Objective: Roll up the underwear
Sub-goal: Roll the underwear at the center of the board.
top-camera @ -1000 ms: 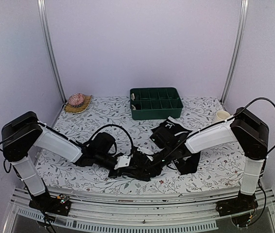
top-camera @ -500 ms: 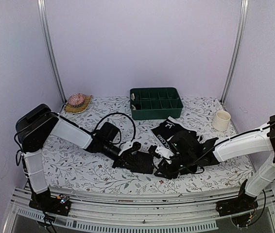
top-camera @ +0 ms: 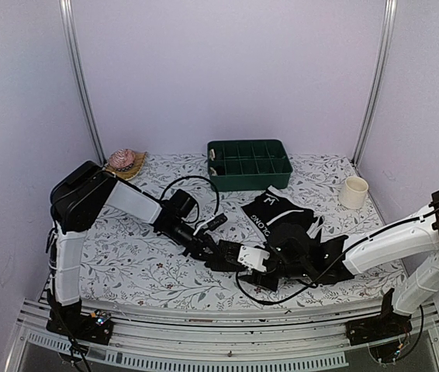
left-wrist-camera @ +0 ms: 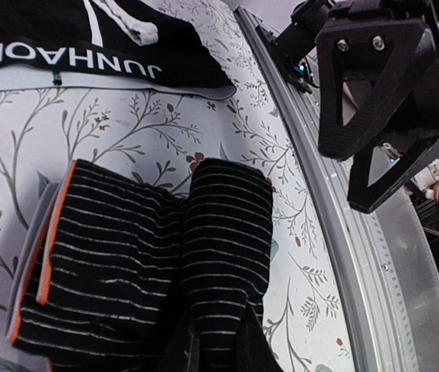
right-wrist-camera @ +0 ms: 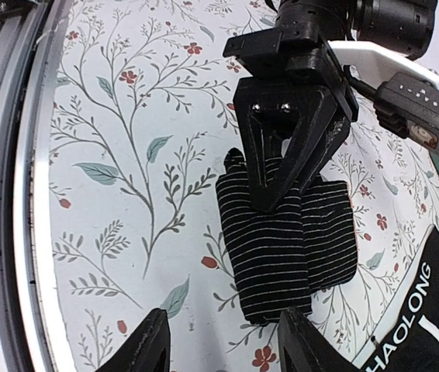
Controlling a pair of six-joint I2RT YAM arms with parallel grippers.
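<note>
Mid-roll, I judge: left gripper (right-wrist-camera: 272,195) clamps the pinstriped underwear (right-wrist-camera: 316,248) at its tips; right gripper (right-wrist-camera: 223,335) (fingers apart) hovers just short. Next: pinch and tighten.

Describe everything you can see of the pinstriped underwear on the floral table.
The pinstriped underwear looks like soft black knit with thin white stripes, folded into a compact oblong bundle of two side-by-side folds. One end shows an orange-trimmed edge over a grey band. It lies flat on the floral table towards the front rail, apart from the lettered underwear. The left gripper appears to pinch a fold at one end.
</note>
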